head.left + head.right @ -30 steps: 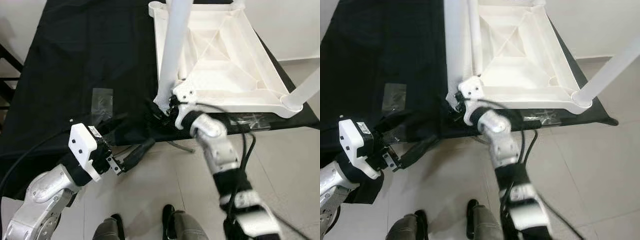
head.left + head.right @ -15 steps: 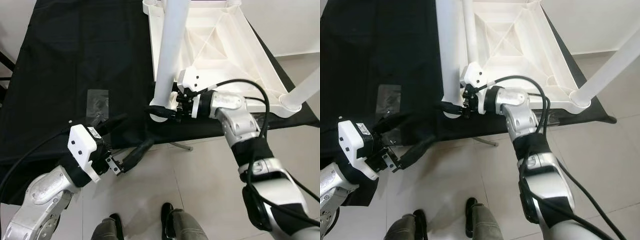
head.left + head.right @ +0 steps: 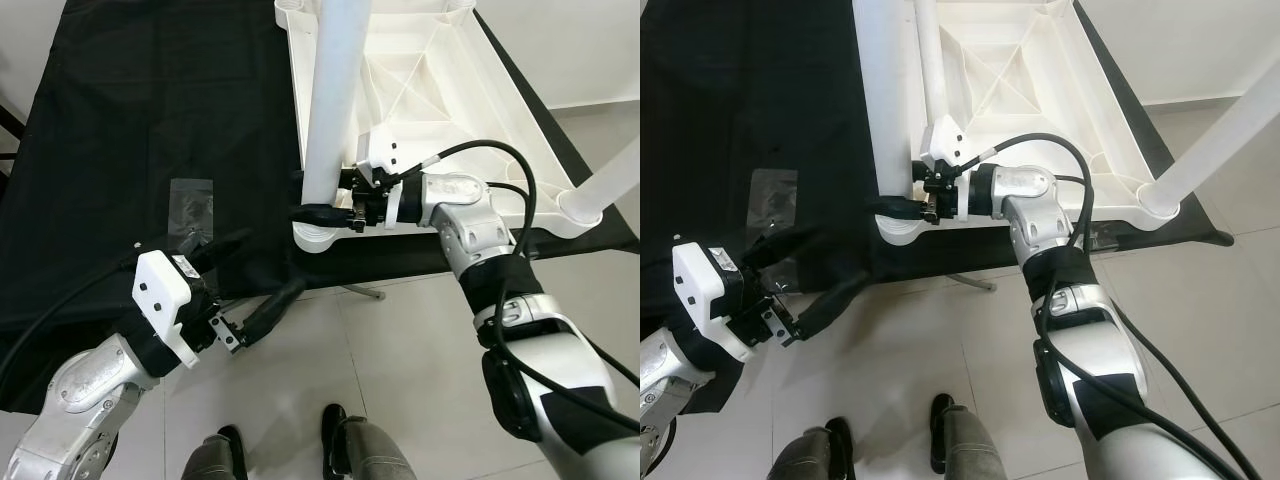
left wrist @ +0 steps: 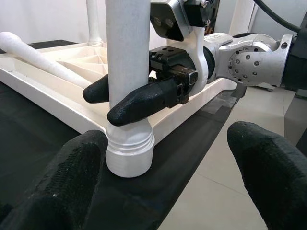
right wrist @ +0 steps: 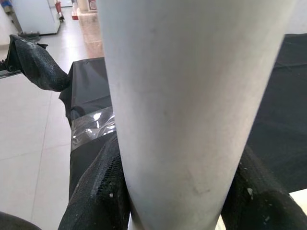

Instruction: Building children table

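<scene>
The white children's table [image 3: 530, 212] lies upside down on a black-covered worktable [image 3: 150, 120]. One white leg [image 3: 330, 100] stands upright in its near-left corner socket [image 4: 129, 153]. My right gripper [image 3: 315, 212] is shut on this leg just above the socket, with a black finger on each side [image 5: 100, 191]. My left gripper [image 3: 272, 260] hangs open off the worktable's front edge, below and to the left of the leg and apart from it. Its fingers [image 4: 62, 182] point toward the socket.
A second white leg [image 3: 610, 185] stands in the near-right corner. Another leg [image 4: 38, 52] lies inside the upturned frame. Clear tape [image 3: 192, 205] is stuck to the black cloth. A pair of black shoes [image 3: 340, 440] stands on the tiled floor below.
My right arm has swung up from below the table edge, and its gripper has moved from the socket to clasp the leg above it. The left arm has hardly moved.
</scene>
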Robot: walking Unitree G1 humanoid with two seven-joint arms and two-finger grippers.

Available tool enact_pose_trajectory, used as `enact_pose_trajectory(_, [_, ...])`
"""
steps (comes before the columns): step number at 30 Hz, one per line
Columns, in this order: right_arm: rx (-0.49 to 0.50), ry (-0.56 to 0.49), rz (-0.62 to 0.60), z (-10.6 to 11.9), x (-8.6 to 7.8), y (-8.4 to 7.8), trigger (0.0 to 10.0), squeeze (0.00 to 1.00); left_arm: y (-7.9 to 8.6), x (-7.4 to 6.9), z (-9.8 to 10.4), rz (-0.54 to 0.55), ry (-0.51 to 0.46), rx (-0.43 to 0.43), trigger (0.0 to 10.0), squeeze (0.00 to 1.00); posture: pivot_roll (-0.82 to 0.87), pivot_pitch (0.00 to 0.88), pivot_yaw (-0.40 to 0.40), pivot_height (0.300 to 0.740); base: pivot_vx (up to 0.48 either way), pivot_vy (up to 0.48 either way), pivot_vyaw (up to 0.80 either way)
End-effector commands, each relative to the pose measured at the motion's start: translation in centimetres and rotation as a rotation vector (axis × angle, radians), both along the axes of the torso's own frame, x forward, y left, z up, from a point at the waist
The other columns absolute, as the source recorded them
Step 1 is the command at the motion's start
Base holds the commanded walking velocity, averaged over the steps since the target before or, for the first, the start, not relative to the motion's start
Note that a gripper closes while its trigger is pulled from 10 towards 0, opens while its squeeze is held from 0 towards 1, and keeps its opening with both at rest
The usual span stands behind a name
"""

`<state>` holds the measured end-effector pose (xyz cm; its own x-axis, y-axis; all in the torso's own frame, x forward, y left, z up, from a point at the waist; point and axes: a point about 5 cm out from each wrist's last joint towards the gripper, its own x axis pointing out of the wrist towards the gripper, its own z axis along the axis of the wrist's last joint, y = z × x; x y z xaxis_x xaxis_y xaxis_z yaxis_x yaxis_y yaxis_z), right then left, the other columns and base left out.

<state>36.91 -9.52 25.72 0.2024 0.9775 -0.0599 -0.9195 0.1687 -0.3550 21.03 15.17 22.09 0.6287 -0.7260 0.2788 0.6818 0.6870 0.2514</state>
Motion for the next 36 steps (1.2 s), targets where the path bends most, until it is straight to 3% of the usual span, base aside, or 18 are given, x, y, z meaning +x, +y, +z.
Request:
enact_pose_trajectory(1, [0.017, -0.004, -0.020, -0.9, -0.1, 0.2, 0.0, 0.00, 0.0, -0.4, 0.0, -0.011, 0.001, 0.011, 10.0, 0.00, 0.08, 0.322, -0.094, 0.740, 0.000, 0.000, 0.00])
enact_pose_trajectory(6, [0.127, 0.038, -0.298, -2.7, 0.4, 0.5, 0.0, 0.00, 0.0, -0.3, -0.1, -0.013, 0.003, 0.009, 10.0, 0.00, 0.06, 0.322, -0.096, 0.740, 0.000, 0.000, 0.00])
enact_pose_trajectory(7, [0.212, 0.028, -0.582, -3.7, 0.7, 0.4, 0.0, 0.00, 0.0, -0.3, -0.1, -0.017, 0.005, 0.008, 10.0, 0.00, 0.05, 0.320, -0.099, 0.740, 0.000, 0.000, 0.00])
enact_pose_trajectory(8, [0.212, 0.028, -0.582, -3.7, 0.7, 0.4, 0.0, 0.00, 0.0, -0.3, -0.1, -0.017, 0.005, 0.008, 10.0, 0.00, 0.05, 0.320, -0.099, 0.740, 0.000, 0.000, 0.00])
enact_pose_trajectory(10, [0.343, 0.168, -0.873, -7.1, -1.6, 0.8, 0.0, 0.00, -0.2, -0.2, -0.1, -0.025, 0.006, 0.006, 10.0, 0.00, 0.06, 0.329, -0.092, 0.740, 0.000, 0.000, 0.00])
enact_pose_trajectory(13, [0.347, 0.188, -0.911, -8.5, -3.4, 2.2, 0.0, 0.00, -0.3, -0.1, -0.1, -0.035, 0.007, 0.005, 10.0, 0.00, 0.04, 0.304, -0.072, 0.740, 0.000, 0.000, 0.00])
enact_pose_trajectory(18, [0.329, 0.126, -0.871, -7.4, -2.3, 3.0, 0.0, 0.00, -0.8, 0.3, 0.0, -0.058, -0.004, -0.001, 10.0, 0.00, 0.04, 0.293, -0.075, 0.740, 0.000, 0.000, 0.00])
enact_pose_trajectory(19, [0.325, 0.115, -0.871, -7.0, -1.9, 2.9, 4.5, 0.00, -0.8, 0.4, 0.0, -0.057, -0.007, 0.002, 10.0, 0.00, 0.05, 0.288, -0.078, 0.740, 0.000, 0.000, 0.00])
enact_pose_trajectory(20, [0.325, 0.115, -0.871, -7.0, -1.9, 2.9, 4.5, 0.00, -0.8, 0.4, 0.0, -0.057, -0.007, 0.002, 10.0, 0.00, 0.05, 0.288, -0.078, 0.740, 0.000, 0.000, 0.00])
enact_pose_trajectory(21, [0.323, 0.091, -0.836, -6.0, -1.3, 2.8, 10.0, 0.00, -0.5, 0.4, 0.1, -0.047, -0.013, 0.006, 10.0, 0.00, 0.05, 0.285, -0.079, 0.740, 0.000, 0.000, 0.00])
enact_pose_trajectory(22, [0.323, 0.091, -0.836, -6.0, -1.3, 2.8, 10.0, 0.00, -0.5, 0.4, 0.1, -0.047, -0.013, 0.006, 10.0, 0.00, 0.05, 0.285, -0.079, 0.740, 0.000, 0.000, 0.00])
enact_pose_trajectory(23, [0.325, 0.090, -0.812, -5.2, -1.3, 2.9, 10.0, 1.00, -0.4, 0.4, 0.2, -0.041, -0.017, 0.008, 10.0, 0.00, 0.05, 0.282, -0.077, 0.740, 0.000, 0.000, 0.00])
enact_pose_trajectory(29, [0.313, 0.064, -0.697, -3.5, -1.1, 3.2, 10.0, 1.00, -0.4, 0.5, 0.2, -0.040, -0.020, 0.009, 10.0, 0.00, 0.05, 0.282, -0.079, 0.740, 0.000, 0.000, 0.00])
enact_pose_trajectory(30, [0.308, 0.038, -0.592, -2.5, -1.1, 3.3, 10.0, 0.16, -0.5, 0.5, 0.2, -0.041, -0.021, 0.010, 10.0, 0.00, 0.06, 0.282, -0.081, 0.740, 0.000, 0.000, 0.00])
enact_pose_trajectory(31, [0.308, 0.038, -0.592, -2.5, -1.1, 3.3, 10.0, 0.16, -0.5, 0.5, 0.2, -0.041, -0.021, 0.010, 10.0, 0.00, 0.06, 0.282, -0.081, 0.740, 0.000, 0.000, 0.00])
enact_pose_trajectory(32, [0.281, 0.017, -0.449, -1.7, -1.3, 3.5, 10.0, 0.00, -0.6, 0.5, 0.2, -0.041, -0.022, 0.008, 10.0, 0.00, 0.06, 0.283, -0.083, 0.740, 0.000, 0.000, 0.00])
enact_pose_trajectory(35, [0.183, -0.042, -0.217, -1.0, -1.9, 3.7, 10.0, 0.00, -0.5, 0.5, 0.2, -0.038, -0.022, 0.008, 10.0, 0.00, 0.06, 0.284, -0.086, 0.740, 0.000, 0.000, 0.00])
enact_pose_trajectory(36, [0.095, -0.053, -0.082, -1.1, -2.3, 3.5, 10.0, 0.00, -0.5, 0.5, 0.2, -0.034, -0.022, 0.010, 10.0, 0.00, 0.06, 0.285, -0.088, 0.740, 0.000, 0.000, 0.00])
